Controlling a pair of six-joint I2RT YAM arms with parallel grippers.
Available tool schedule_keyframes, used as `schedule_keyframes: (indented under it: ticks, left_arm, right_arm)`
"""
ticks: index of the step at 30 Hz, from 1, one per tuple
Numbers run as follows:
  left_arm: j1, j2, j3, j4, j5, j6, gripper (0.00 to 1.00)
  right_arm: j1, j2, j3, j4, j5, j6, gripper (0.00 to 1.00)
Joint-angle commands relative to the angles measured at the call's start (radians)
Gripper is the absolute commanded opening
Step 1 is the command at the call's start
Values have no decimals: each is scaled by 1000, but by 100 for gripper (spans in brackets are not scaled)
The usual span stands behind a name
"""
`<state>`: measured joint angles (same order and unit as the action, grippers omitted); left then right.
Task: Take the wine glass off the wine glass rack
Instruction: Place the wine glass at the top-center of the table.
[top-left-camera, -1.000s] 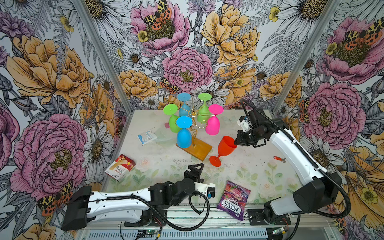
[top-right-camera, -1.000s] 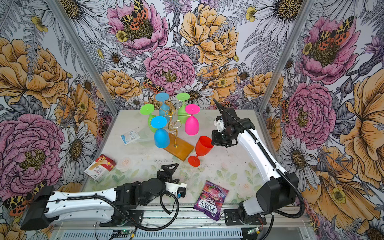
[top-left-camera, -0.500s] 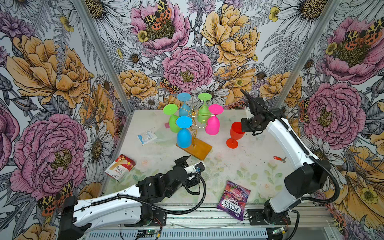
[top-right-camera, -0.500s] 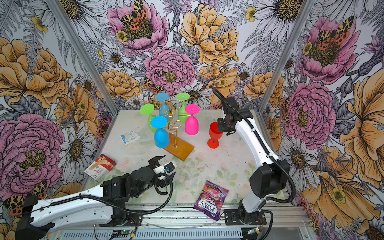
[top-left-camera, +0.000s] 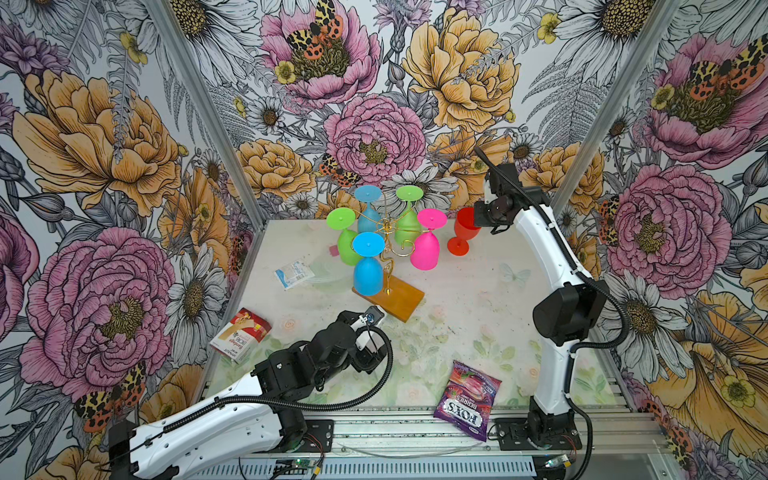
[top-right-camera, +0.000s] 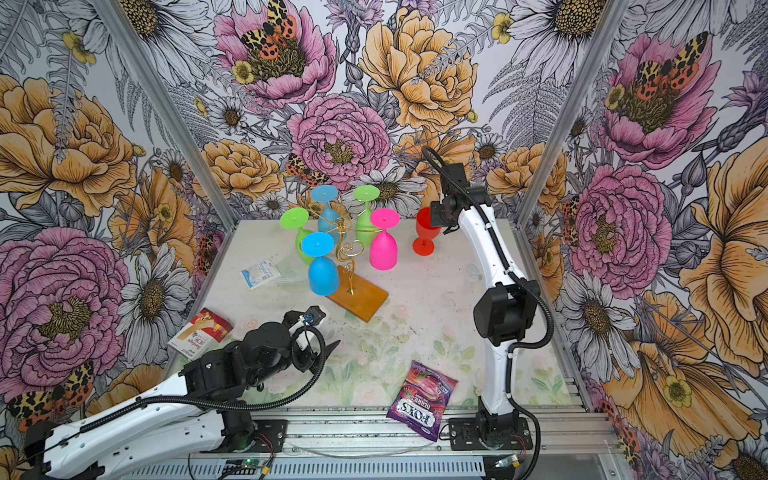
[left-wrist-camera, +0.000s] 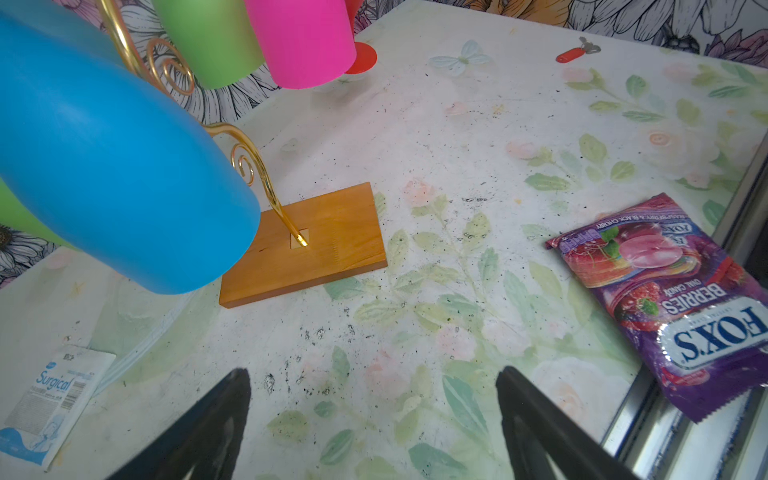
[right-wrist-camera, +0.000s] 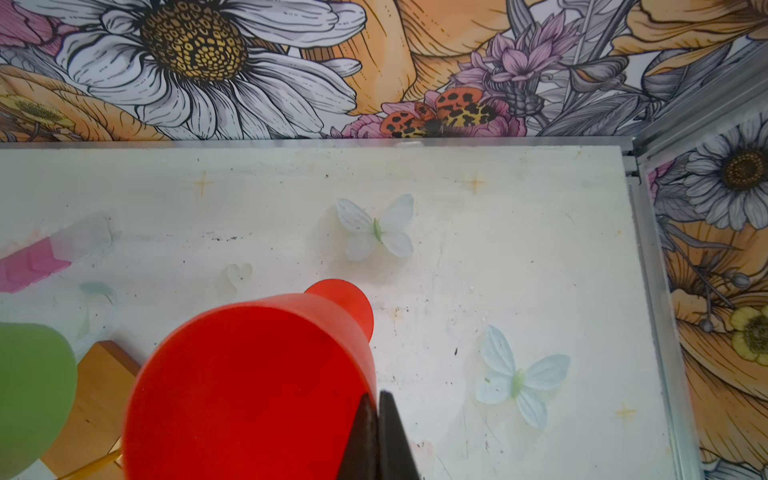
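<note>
The wine glass rack (top-left-camera: 389, 248) is a gold wire stand on a wooden base (top-left-camera: 395, 300) (left-wrist-camera: 307, 245), mid-table in both top views. Several coloured glasses hang upside down on it, the nearest a blue one (top-left-camera: 368, 274) (left-wrist-camera: 116, 178). A red wine glass (top-left-camera: 460, 232) (top-right-camera: 424, 235) (right-wrist-camera: 249, 386) stands upright off the rack, behind and right of it, foot at the table. My right gripper (top-left-camera: 478, 216) (right-wrist-camera: 377, 399) is shut on its rim. My left gripper (left-wrist-camera: 374, 374) (top-right-camera: 328, 349) hangs open and empty over the table in front of the base.
A purple candy bag (top-left-camera: 467, 399) lies front right. A bandage box (top-left-camera: 241, 336) and a surgical packet (top-left-camera: 294, 274) lie on the left. A small red item (left-wrist-camera: 571, 52) lies far right. Flowered walls close three sides.
My right gripper has carried the red wine glass from front right of the rack to the back right and turned it upright. My left arm has swung left.
</note>
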<state>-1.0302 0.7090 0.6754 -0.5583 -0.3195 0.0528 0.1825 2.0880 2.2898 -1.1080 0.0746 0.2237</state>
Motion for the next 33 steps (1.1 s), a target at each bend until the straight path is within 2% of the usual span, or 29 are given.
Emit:
schedule_keyframes:
  ticks: [1, 9, 21, 33]
  left_arm:
    - [8, -36, 24, -42, 56, -80, 94]
    - [10, -96, 16, -54, 56, -124, 94]
    - [10, -152, 5, -55, 68, -131, 95]
    - [10, -151, 5, -56, 75, -139, 95]
  right_arm:
    - [-9, 68, 99, 7, -29, -6, 0]
    - [-11, 193, 230, 8, -96, -4, 0]
    - [0, 285, 266, 14, -122, -9, 0]
    - [11, 340, 307, 17, -116, -4, 0]
